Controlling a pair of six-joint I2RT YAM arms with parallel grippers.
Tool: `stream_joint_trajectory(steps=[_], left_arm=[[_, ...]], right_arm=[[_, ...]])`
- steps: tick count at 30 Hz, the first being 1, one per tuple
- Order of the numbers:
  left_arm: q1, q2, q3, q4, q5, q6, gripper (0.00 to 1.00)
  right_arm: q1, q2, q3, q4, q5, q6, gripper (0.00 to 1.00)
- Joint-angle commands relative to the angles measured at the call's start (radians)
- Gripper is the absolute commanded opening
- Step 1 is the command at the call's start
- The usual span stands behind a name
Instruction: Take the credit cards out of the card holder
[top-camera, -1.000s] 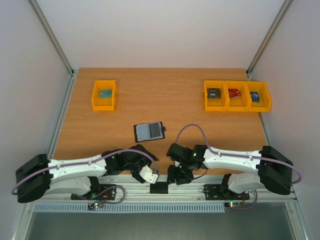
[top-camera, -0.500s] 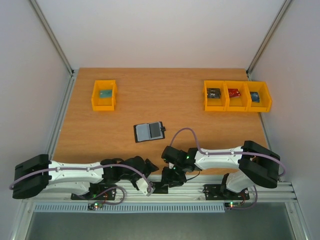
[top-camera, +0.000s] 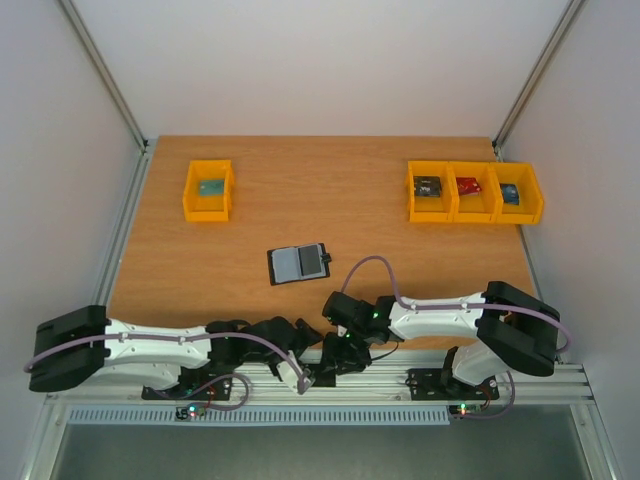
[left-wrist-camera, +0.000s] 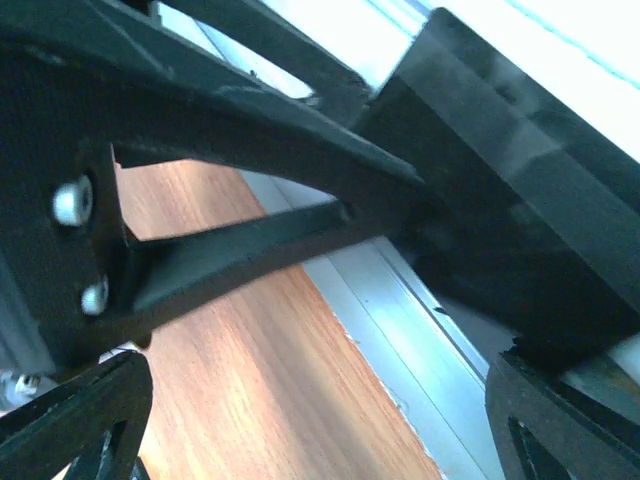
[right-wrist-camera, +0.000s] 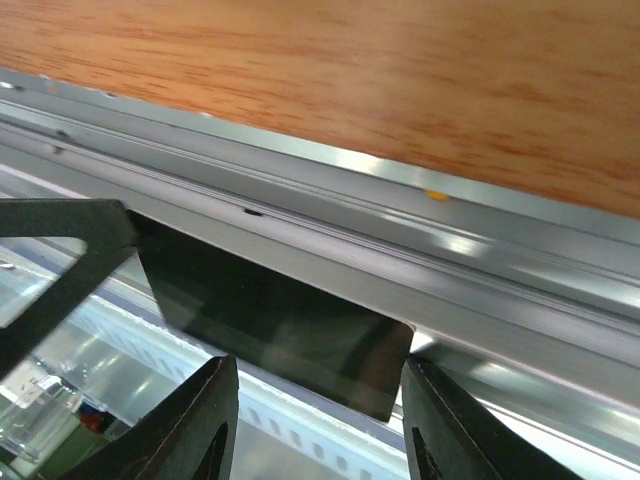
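The card holder (top-camera: 298, 263) lies open in the middle of the wooden table (top-camera: 350, 210), blue-grey pockets up, well apart from both grippers, which sit at the aluminium rail (right-wrist-camera: 480, 290) along the near edge. The left gripper (left-wrist-camera: 320, 430) has its fingers spread wide and grips nothing. The right gripper (right-wrist-camera: 318, 400) has its fingers part-way apart around a dark card (right-wrist-camera: 280, 330) at the rail; I cannot tell whether they grip it.

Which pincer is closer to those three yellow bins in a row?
Right. The right pincer hangs over the table's near edge, well short of the three yellow bins; the left pincer sits beside it, farther left.
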Motion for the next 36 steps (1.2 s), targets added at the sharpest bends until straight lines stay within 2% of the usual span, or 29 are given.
stream_joint_trajectory(steps=[1,10,17,21,26,29,31,33,34,36], left_arm=[[0.022,0.068,-0.013,0.070,0.004,-0.045,0.92],[0.149,0.123,0.047,0.114,0.033,-0.006,0.92],[0.157,0.082,0.023,0.061,0.059,-0.031,0.92],[0.162,0.043,0.062,0.009,0.051,-0.067,0.92],[0.192,-0.036,0.201,-0.278,0.130,-0.181,0.92],[0.206,-0.082,0.289,-0.490,0.243,-0.264,0.90],[0.204,-0.097,0.367,-0.684,0.393,-0.329,0.84],[0.179,-0.075,0.416,-0.823,0.511,-0.426,0.74],[0.155,-0.058,0.420,-0.849,0.512,-0.496,0.68],[0.111,-0.036,0.401,-0.837,0.458,-0.584,0.64]], right_arm=[[0.003,-0.003,-0.009,0.128,0.058,0.029,0.45],[-0.083,-0.052,0.076,-0.003,0.095,-0.048,0.45],[-0.095,-0.106,0.050,-0.090,0.111,-0.067,0.44],[-0.090,-0.132,0.113,-0.231,0.145,-0.182,0.45],[-0.104,-0.196,0.157,-0.338,0.176,-0.253,0.48],[-0.108,-0.205,0.175,-0.410,0.194,-0.266,0.48],[-0.111,-0.224,0.181,-0.436,0.212,-0.262,0.48],[-0.121,-0.253,0.180,-0.454,0.229,-0.247,0.48],[-0.128,-0.269,0.178,-0.460,0.239,-0.240,0.48],[-0.140,-0.298,0.172,-0.467,0.254,-0.231,0.48]])
